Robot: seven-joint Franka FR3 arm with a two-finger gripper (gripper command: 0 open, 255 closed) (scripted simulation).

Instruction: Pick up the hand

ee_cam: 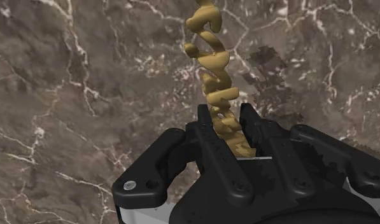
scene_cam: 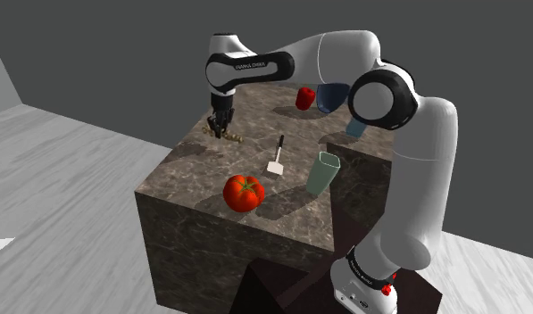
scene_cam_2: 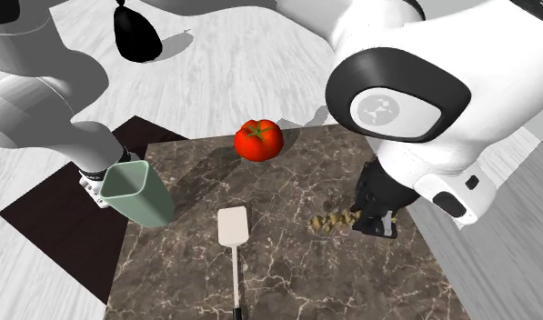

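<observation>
The tabletop [scene_cam: 193, 169] carried one tomato [scene_cam: 244, 193], one spatula [scene_cam: 277, 158], one golden hand [ee_cam: 215, 95], one pale green cup [scene_cam: 323, 172], one dark blue cup [scene_cam: 331, 95] and one small red thing [scene_cam: 304, 98].

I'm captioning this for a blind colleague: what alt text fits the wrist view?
The black gripper clasps one end of a gold, twisted hand that lies on a dark brown marble tabletop veined with white.
</observation>
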